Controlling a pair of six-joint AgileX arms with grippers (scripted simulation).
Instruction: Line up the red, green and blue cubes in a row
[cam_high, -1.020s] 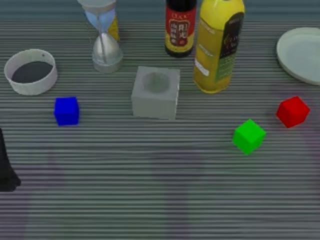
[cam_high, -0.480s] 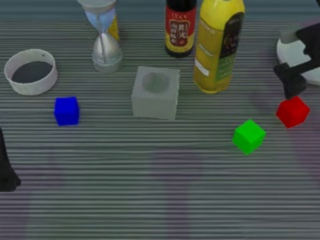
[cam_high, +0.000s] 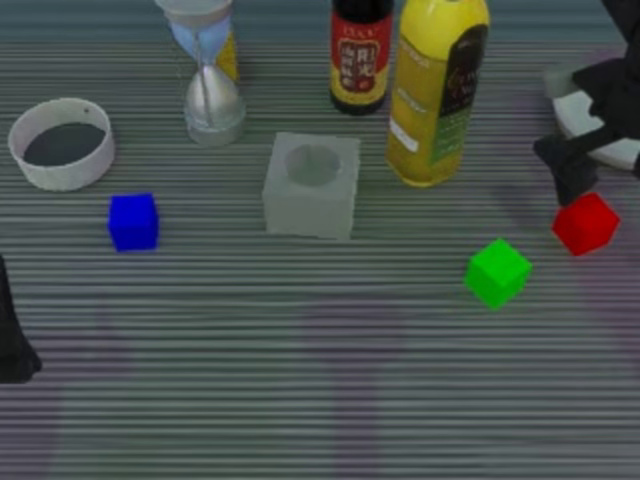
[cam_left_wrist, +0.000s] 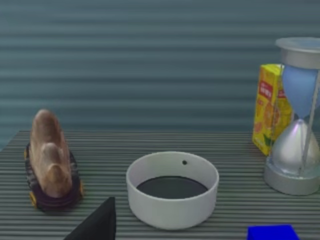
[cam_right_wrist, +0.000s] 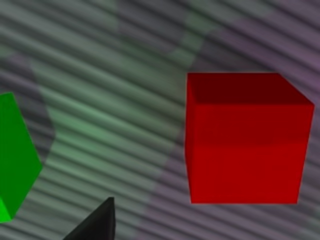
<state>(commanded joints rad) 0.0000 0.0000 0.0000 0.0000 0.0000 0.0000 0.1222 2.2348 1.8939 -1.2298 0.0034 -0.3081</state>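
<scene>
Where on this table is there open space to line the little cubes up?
The wide bare strip along the table's near edge, below the blue cube, grey block and green cube. The far edge is crowded: hourglass, sauce bottle, oil bottle, plate.

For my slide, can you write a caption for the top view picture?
Right end effector hovers just behind the red cube; green cube and blue cube wait apart.

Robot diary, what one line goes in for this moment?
right gripper: above red cube, not holding | left gripper: parked, left edge | green cube, blue cube: untouched | row: not started
</scene>
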